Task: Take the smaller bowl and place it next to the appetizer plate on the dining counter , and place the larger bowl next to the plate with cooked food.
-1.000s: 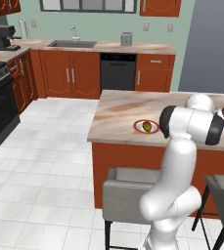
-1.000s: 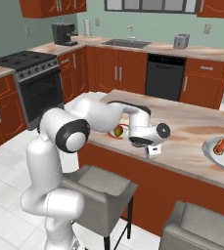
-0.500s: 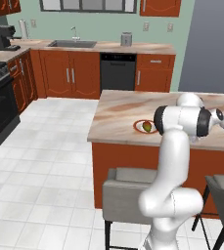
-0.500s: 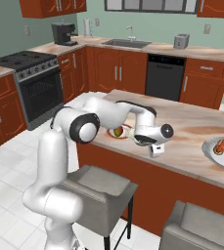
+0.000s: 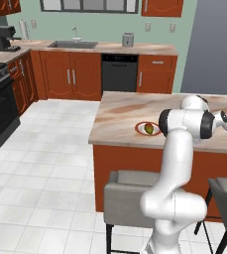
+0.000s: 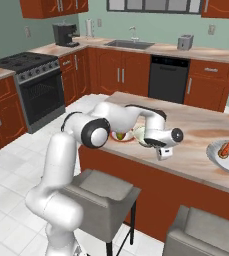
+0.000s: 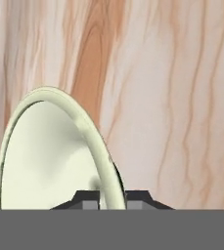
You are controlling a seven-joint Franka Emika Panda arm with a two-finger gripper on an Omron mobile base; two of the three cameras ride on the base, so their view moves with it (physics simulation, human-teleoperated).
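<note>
Hand view: the smaller bowl (image 7: 50, 156) is held tilted above the worktop (image 7: 172, 97), its rim between the dark fingertips (image 7: 86, 197); bare marbled top beyond.
Hand (image 6: 162, 150): narrow around the rim, gripping it.
Right base view: bowl (image 6: 140, 134) just beside the appetizer plate (image 6: 122, 136), near the front edge.
Change: arm swung rightward along the worktop.
</note>
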